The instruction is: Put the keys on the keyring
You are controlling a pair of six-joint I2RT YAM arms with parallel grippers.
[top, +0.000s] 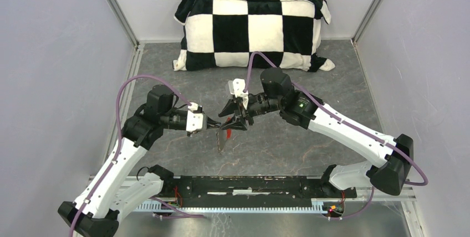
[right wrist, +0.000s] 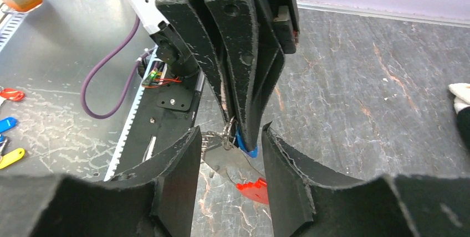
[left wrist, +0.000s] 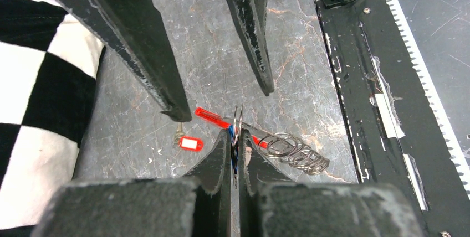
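Light, stiff, slippery tiny silver metal keys (right wrist: 231, 163) hang clamped in the left gripper (left wrist: 237, 137); the right gripper (right wrist: 230, 137), jaws apart, should pinch a flat head.

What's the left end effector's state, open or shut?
Shut: the left end effector has its fingers pressed together on a blue-tagged key, with no gap visible between them.

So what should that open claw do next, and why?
Probably close the right claw gently on the silver key: it hangs between its open jaws, under the keyring that the shut left claw pinches.
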